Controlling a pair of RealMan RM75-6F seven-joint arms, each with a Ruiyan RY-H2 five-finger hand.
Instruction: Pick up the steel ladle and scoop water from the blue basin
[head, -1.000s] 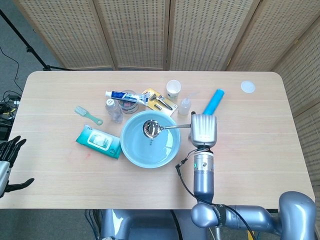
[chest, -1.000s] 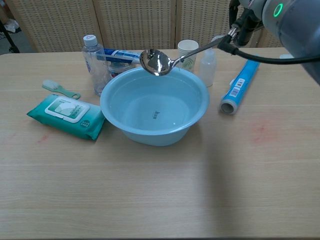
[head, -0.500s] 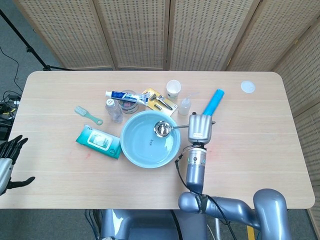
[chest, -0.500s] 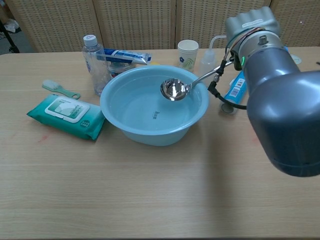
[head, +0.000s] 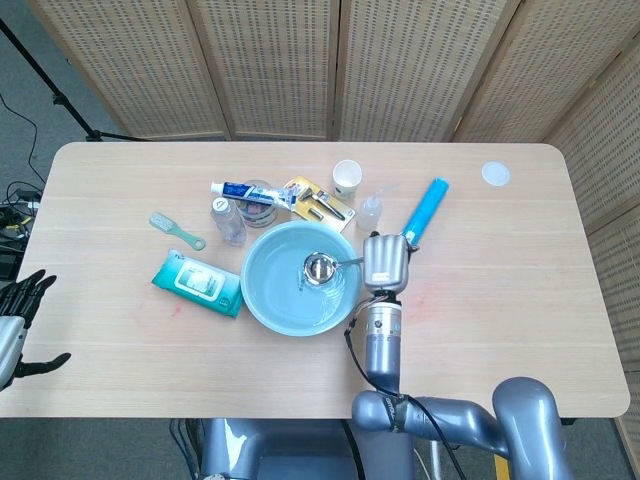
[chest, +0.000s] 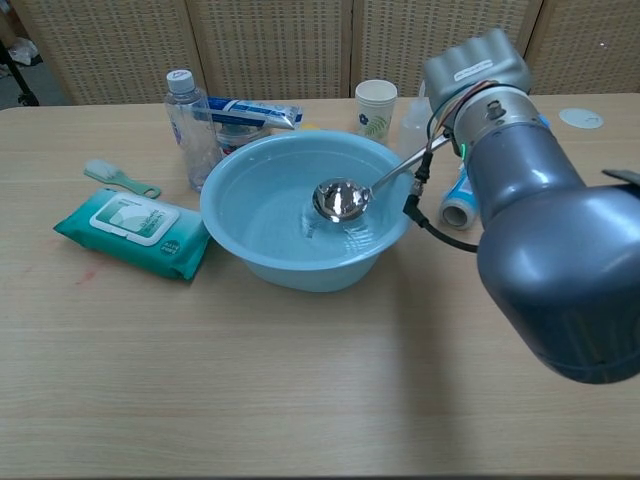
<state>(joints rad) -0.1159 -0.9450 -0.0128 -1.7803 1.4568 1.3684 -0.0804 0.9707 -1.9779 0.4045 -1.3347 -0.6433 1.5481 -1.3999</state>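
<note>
The blue basin (head: 262, 300) (chest: 232, 176) holds water and stands at the table's middle. My right hand (head: 384, 262) (chest: 472, 68) is at the basin's right rim and holds the handle of the steel ladle (head: 319, 268) (chest: 341, 200). The ladle's bowl is down inside the basin, at the water, with ripples around it. The fingers around the handle are hidden behind the hand's back. My left hand (head: 18, 310) is over the table's left edge, fingers spread, holding nothing.
Behind the basin stand a plastic bottle (chest: 184, 112), a toothpaste tube (chest: 252, 111), a paper cup (chest: 376, 106) and a small squeeze bottle (head: 370, 211). A wet-wipes pack (chest: 135, 230) and a brush (chest: 117, 178) lie left. A blue roll (head: 427, 207) lies right.
The right hand came down and toward the basin, lowering the ladle from above the far rim into the water. The left hand stayed still.
</note>
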